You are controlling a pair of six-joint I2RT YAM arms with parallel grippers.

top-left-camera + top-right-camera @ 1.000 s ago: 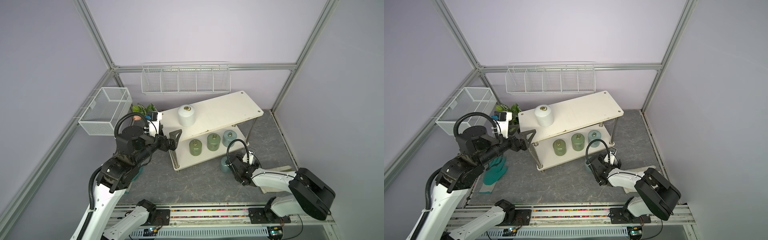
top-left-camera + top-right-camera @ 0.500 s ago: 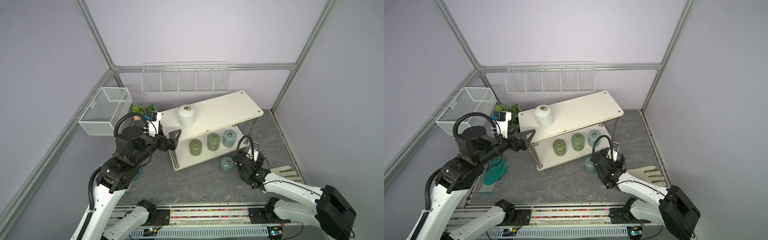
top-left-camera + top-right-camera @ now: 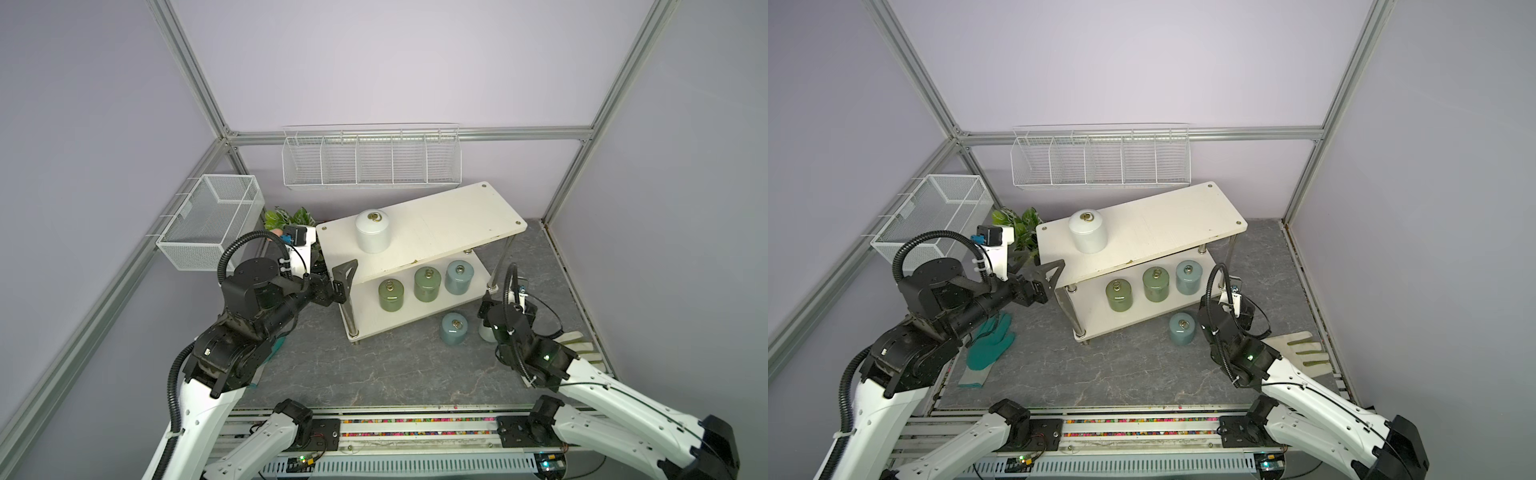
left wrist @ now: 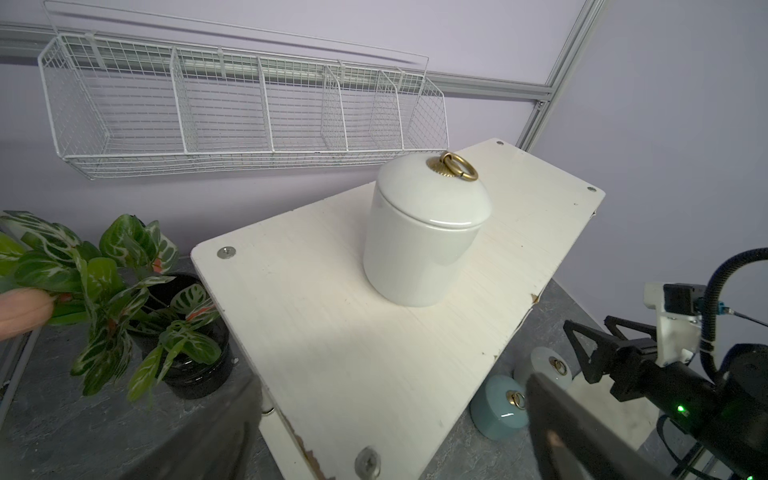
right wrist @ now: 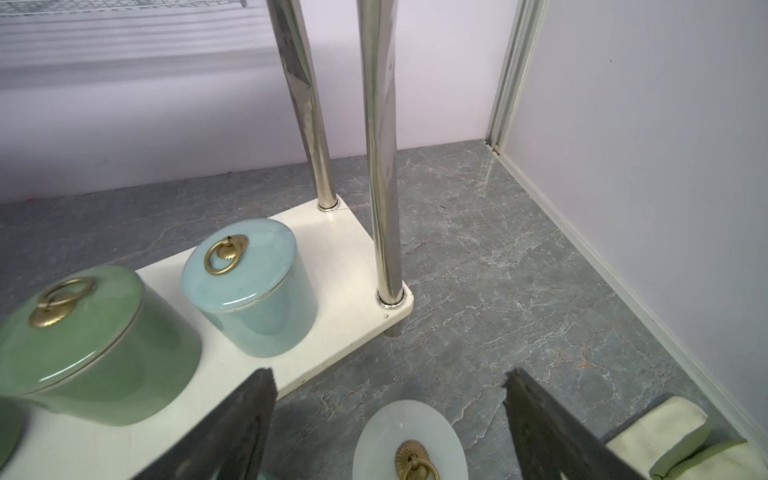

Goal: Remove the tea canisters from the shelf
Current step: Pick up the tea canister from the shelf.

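My left gripper [image 3: 349,270] is spread wide at the shelf's [image 3: 440,224] left corner, left of centre in a top view, apart from the white canister [image 3: 372,231] on the top board. My right gripper [image 5: 388,374] is spread too. A second white canister [image 5: 409,440] on the floor shows between its fingers, untouched, beside a blue canister [image 3: 454,329] right of centre. Two green canisters [image 3: 390,296] and the other blue canister [image 3: 459,277] sit on the lower board, mid-frame.
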